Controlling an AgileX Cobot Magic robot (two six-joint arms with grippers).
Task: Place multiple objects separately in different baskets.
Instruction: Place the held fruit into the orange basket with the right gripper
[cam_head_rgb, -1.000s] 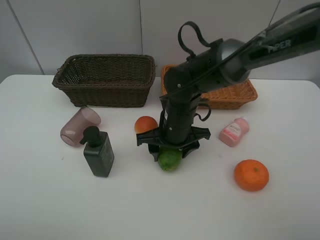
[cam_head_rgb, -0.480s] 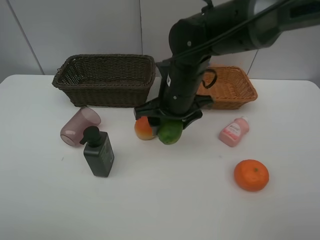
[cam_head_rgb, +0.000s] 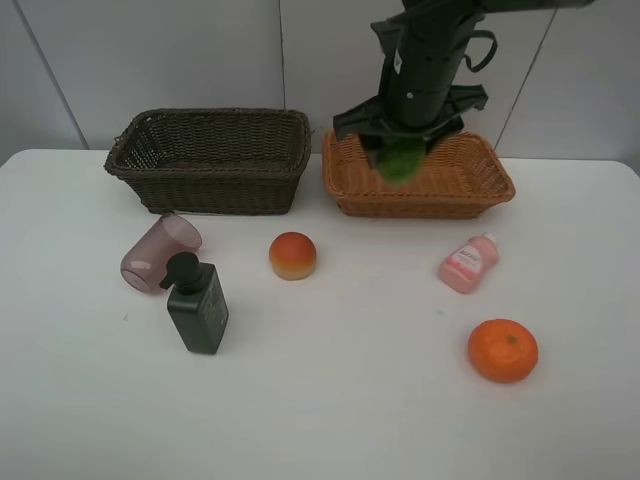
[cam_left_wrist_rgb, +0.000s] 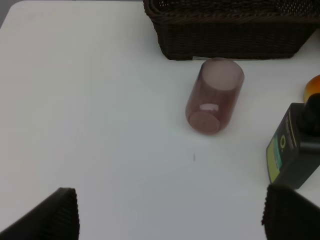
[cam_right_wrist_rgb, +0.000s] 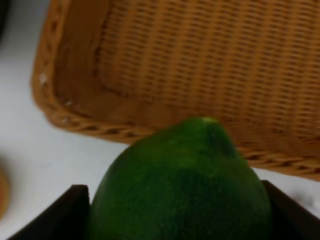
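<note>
Carrying: green oval fruit, up in the air in the right pincer. The jaws are clamped on its two sides and the fruit fills the gap between them.
Where it hangs: over the shallow light orange-brown woven wicker basket, toward the end nearest its darker neighbour. The right wrist view puts the fruit just about above the rim, with bare woven floor stretching beyond. It looks clear of the wicker, by my reading.
Baskets: no item shows inside the light one, nor in what can be seen of the deeper dark brown wicker basket.
Step in hand: delivery. The fruit looks like the first item going in, with only the drop-off left to do.
Next move: carry a little further in over the floor, come down low, then spread the jaws. It's a round thing, so a high release could send it rolling or bouncing.
Left pincer: jaws wide apart, holding nothing, above the white surface.
Near it: translucent pink cup on its side, dark pump bottle upright just beside.
Waiting: red-orange peach, small pink white-capped bottle, orange, all apart on the surface.
</note>
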